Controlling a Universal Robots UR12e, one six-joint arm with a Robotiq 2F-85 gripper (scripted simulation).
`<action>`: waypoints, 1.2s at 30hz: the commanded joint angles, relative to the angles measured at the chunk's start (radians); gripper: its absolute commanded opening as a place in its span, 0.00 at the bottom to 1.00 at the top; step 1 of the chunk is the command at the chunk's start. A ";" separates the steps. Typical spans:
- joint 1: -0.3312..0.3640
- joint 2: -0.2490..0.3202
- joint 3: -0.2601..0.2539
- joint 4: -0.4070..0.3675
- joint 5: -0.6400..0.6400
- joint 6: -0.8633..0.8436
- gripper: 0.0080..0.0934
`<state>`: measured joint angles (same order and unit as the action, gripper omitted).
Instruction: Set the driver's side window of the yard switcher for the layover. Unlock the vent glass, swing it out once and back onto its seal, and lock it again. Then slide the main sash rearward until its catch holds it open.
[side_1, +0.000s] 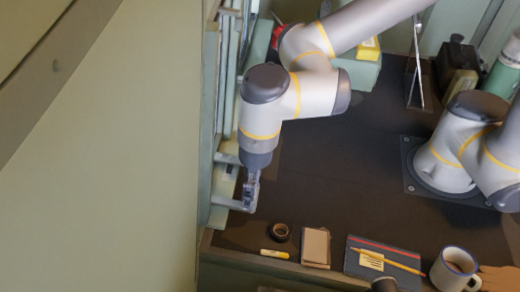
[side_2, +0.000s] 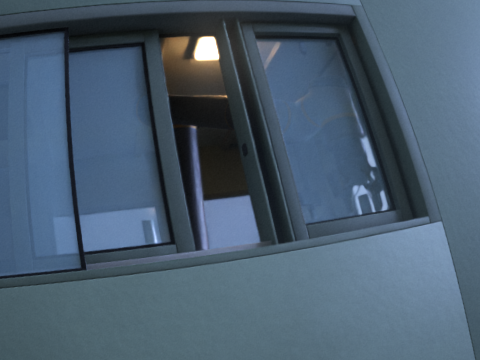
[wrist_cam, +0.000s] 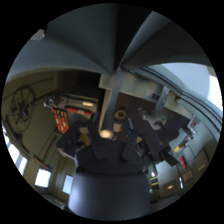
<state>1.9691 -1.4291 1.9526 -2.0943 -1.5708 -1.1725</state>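
Observation:
My gripper (side_1: 249, 196) (wrist_cam: 112, 136) points down at the window wall inside the cab, around the end of a grey handle bar (side_1: 231, 202) (wrist_cam: 110, 108) that sticks out from the window frame. A second grey lever (wrist_cam: 157, 108) with a knob stands to its right in the wrist camera. From outside, the vent glass (side_2: 325, 130) sits flush in its frame at the right. The main sash (side_2: 117, 145) is slid to the left, leaving an open gap (side_2: 215, 145) beside the centre post. The gripper is open and holds nothing.
The window wall (side_1: 220, 125) is right beside my wrist. On the ledge below lie a tape roll (side_1: 279, 231), a yellow marker (side_1: 274, 254), a notepad (side_1: 315, 247), a clipboard with a pencil (side_1: 382, 260) and a mug (side_1: 454, 270). The arm's base (side_1: 450, 150) stands at the right.

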 joint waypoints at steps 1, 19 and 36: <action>0.000 -0.001 -0.001 0.000 0.000 0.000 0.70; 0.000 -0.007 -0.008 0.012 0.000 0.000 0.70; 0.000 -0.043 -0.057 0.097 0.000 0.000 0.70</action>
<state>1.9691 -1.4714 1.8964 -1.9961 -1.5708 -1.1725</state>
